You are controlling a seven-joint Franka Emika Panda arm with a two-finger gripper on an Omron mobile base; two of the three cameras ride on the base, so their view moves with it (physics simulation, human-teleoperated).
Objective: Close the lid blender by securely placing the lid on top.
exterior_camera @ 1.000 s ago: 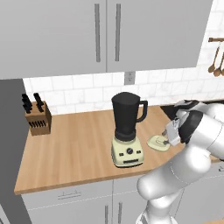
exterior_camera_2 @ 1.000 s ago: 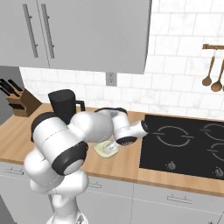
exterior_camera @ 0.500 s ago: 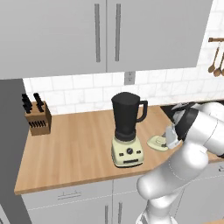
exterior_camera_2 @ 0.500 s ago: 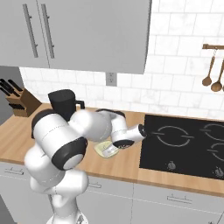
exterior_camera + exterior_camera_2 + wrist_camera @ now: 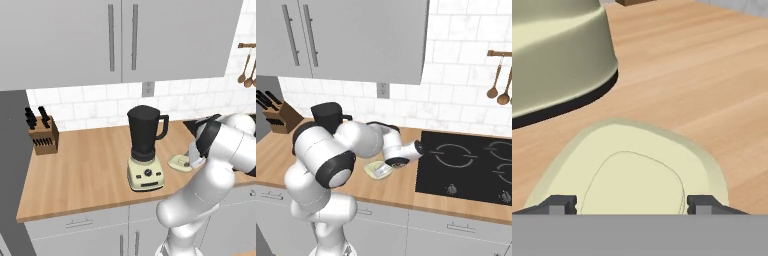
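Observation:
The blender stands on the wooden counter, its dark jar open at the top above a cream base. To the right of the base, the pale cream-green lid lies flat on the counter. My gripper hangs low right over the lid and is open. In the hand view its fingertips stand wide apart on either side of the lid's raised centre. From these views I cannot tell whether they touch the lid.
A knife block stands at the counter's far left. A black cooktop lies to the right of the lid, with wooden spoons hanging on the wall above. Grey cabinets hang over the blender.
The hand has sunk a little lower over the lid and the forearm has shifted slightly. Blender and lid have not moved.

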